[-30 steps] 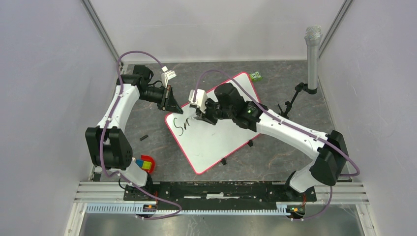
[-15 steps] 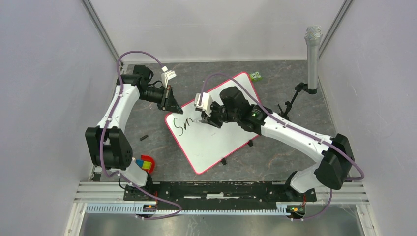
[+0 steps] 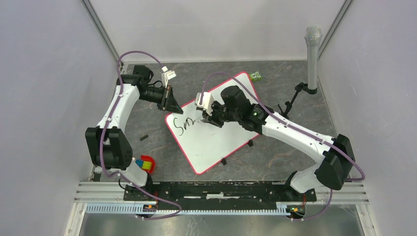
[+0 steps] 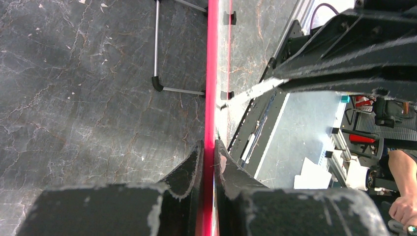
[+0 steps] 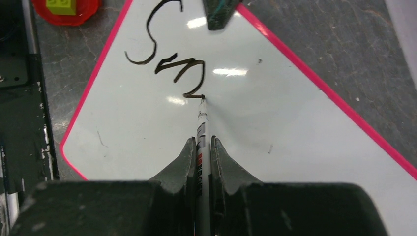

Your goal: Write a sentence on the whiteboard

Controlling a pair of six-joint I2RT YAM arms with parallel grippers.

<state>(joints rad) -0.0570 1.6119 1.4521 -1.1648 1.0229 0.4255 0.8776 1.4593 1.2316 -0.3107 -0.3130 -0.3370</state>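
Observation:
The whiteboard (image 3: 211,135) lies tilted on the dark table, white with a red-pink frame. My left gripper (image 3: 171,104) is shut on its far left edge; in the left wrist view the jaws (image 4: 208,147) pinch the pink frame (image 4: 212,73). My right gripper (image 3: 210,119) is shut on a white marker (image 5: 202,129) whose tip touches the board (image 5: 275,128). Black script reading "Sm" (image 5: 169,59) stands near the board's left corner, also in the top view (image 3: 181,126). The rest of the sentence is not on the board.
A red dish with coloured blocks (image 3: 146,164) sits near the left arm's base. A small black cap (image 3: 143,137) lies left of the board. A green block (image 3: 255,76) lies beyond the board's far corner. A microphone on a stand (image 3: 312,59) rises at the right.
My right gripper has moved the marker rightward across the board, adding strokes to the "m". My left gripper has held the board's edge without moving.

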